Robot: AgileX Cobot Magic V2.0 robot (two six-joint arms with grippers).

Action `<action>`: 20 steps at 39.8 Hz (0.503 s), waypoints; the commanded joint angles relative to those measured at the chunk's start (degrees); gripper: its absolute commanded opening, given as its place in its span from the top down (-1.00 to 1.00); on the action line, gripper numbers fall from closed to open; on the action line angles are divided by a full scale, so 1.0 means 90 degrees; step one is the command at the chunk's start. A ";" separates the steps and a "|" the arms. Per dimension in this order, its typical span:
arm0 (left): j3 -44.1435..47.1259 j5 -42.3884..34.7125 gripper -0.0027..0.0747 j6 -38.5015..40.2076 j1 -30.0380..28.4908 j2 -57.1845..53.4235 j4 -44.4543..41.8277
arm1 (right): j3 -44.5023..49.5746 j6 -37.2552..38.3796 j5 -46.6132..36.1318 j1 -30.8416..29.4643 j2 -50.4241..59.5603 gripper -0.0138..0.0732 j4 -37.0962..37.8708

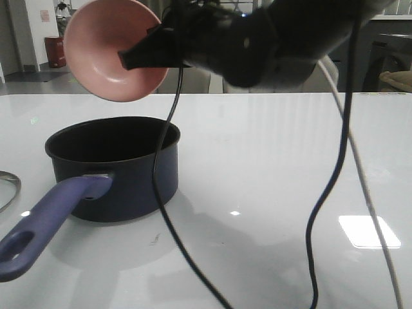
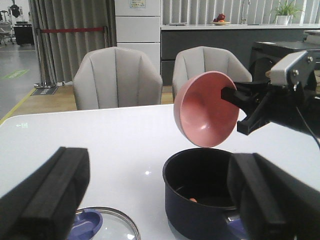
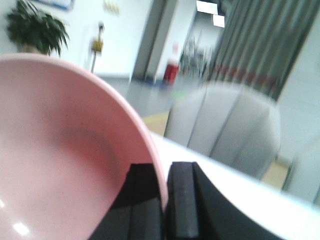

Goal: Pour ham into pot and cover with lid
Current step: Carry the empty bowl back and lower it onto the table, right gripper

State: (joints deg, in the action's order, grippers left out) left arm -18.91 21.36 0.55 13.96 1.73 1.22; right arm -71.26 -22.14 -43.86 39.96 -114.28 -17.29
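Observation:
My right gripper [image 1: 151, 48] is shut on the rim of a pink bowl [image 1: 112, 51], which it holds tipped on its side above the pot [image 1: 116, 170]. The bowl [image 3: 65, 150] looks empty inside, with one finger inside the rim and one outside. In the left wrist view a small orange piece of ham [image 2: 193, 200] lies on the pot's [image 2: 205, 200] black bottom. The lid [image 2: 107, 225] lies flat on the table beside the pot, its blue knob [image 2: 87, 222] up; only its steel edge [image 1: 6, 190] shows in the front view. My left gripper [image 2: 160, 200] stands open and empty, well above the table.
The pot's purple-blue handle [image 1: 45, 222] sticks out toward the front left corner. Black and white cables [image 1: 335, 180] hang from the right arm over the white table [image 1: 270, 161]. Grey chairs [image 2: 117, 77] stand beyond the far edge.

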 commanded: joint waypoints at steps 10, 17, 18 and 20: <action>-0.0162 -0.0487 -0.63 0.0018 0.0032 0.0075 -0.0003 | -0.0425 0.0091 0.4245 -0.0663 0.2204 0.37 -0.0623; -0.0162 -0.0487 -0.63 0.0018 0.0032 0.0075 -0.0003 | -0.0425 0.0091 0.5983 -0.1381 0.2739 0.37 -0.0492; -0.0162 -0.0487 -0.63 0.0018 0.0032 0.0075 -0.0003 | -0.0425 0.0091 0.6262 -0.1517 0.2784 0.37 -0.0412; -0.0162 -0.0487 -0.63 0.0018 0.0032 0.0075 -0.0003 | -0.0425 0.0091 0.6900 -0.1829 0.2816 0.37 -0.0144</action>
State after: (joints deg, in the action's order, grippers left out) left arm -18.91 21.36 0.55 13.96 1.73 1.22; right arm -73.05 -21.64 13.50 27.03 -92.36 -21.30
